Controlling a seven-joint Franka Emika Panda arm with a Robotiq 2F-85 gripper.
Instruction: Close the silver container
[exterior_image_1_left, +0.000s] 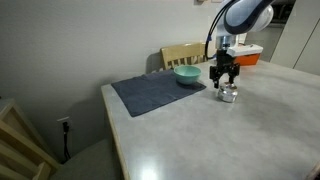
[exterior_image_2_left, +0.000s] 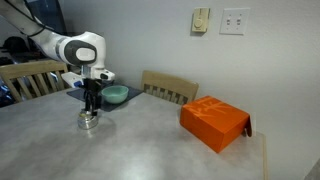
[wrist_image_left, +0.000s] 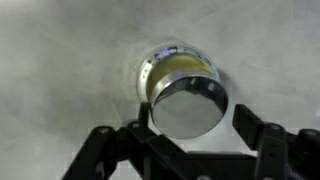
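Grey surface (exterior_image_1_left: 200, 140) fills the lower half of both ext. views, pale and bare in the foreground. White arm (exterior_image_1_left: 245, 15) comes down from the upper right of frame in an ext. view (exterior_image_1_left: 245, 15) and from the upper left in an ext. view (exterior_image_2_left: 75, 48).

Dark mat (exterior_image_1_left: 155, 92) lies flat at centre-left of frame. Wooden chair (exterior_image_2_left: 170, 88) stands behind the surface's far edge, mid-frame. Orange box (exterior_image_2_left: 214, 123) sits right of centre, well apart from the rest. Teal bowl (exterior_image_1_left: 187, 74) rests on the mat's far corner, just left of the arm's end.

Fingers (wrist_image_left: 265, 140) point straight down and stand apart, clamped on nothing. In the wrist view they enter from the bottom corners of frame, one lower left, one lower right.

Silver container (wrist_image_left: 185, 95) sits at centre frame of the wrist view, betw. the two fingers. It shows a shiny round rim and a pale yellowish band toward the top of frame. In both ext. views the container (exterior_image_1_left: 228, 95) stands upright on bare surface, directly under the fingertips, just off the mat and near the bowl. From the side (exterior_image_2_left: 90, 121) the tips seem to hang just above its top. Can't tell whether either finger touches it.
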